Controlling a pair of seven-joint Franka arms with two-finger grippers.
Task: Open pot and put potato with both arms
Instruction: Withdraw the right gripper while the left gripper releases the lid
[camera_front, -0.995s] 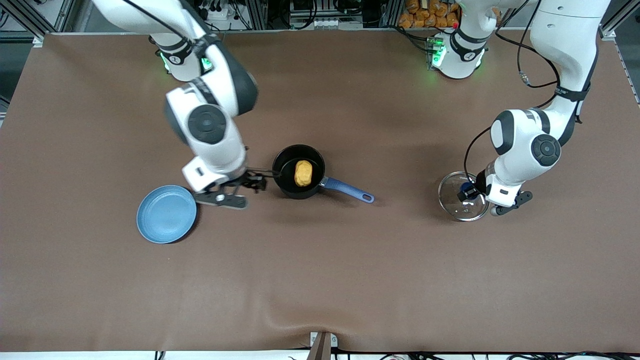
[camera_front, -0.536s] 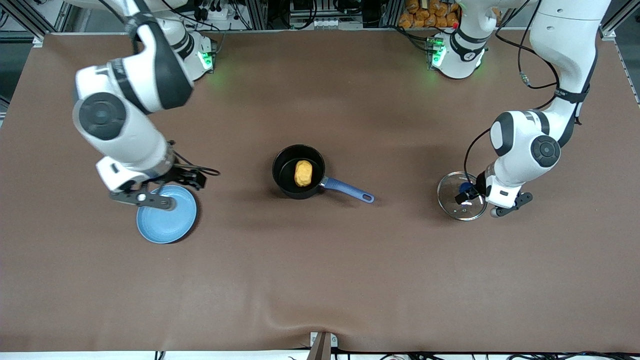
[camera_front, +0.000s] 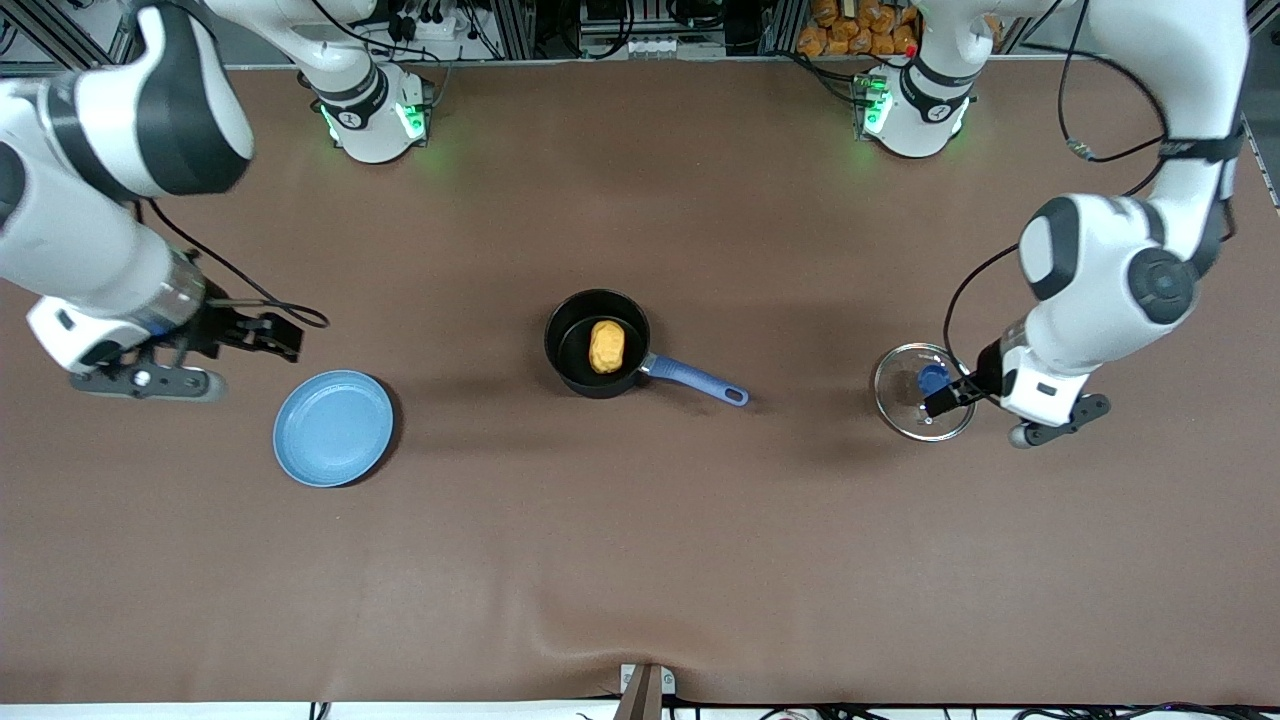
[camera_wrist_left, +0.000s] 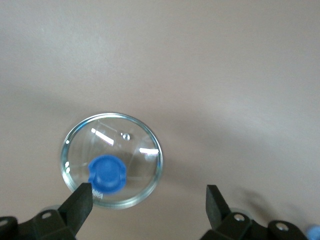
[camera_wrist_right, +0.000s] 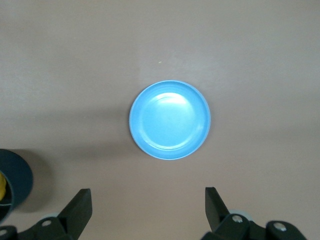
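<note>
Brown counter (camera_front: 640, 560) carried the pot (camera_front: 597, 343) holding the potato (camera_front: 606, 346). Left hand (camera_front: 962, 392) hung spread above the lid (camera_front: 922, 392); right hand (camera_front: 262, 335) spread near the plate (camera_front: 333, 428).

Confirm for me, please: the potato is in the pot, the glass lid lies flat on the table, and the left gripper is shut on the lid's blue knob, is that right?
Not quite. The left gripper is open and off the blue knob, as the left wrist view shows. The rest holds: the potato is in the pot, and the glass lid lies flat on the table.
</note>
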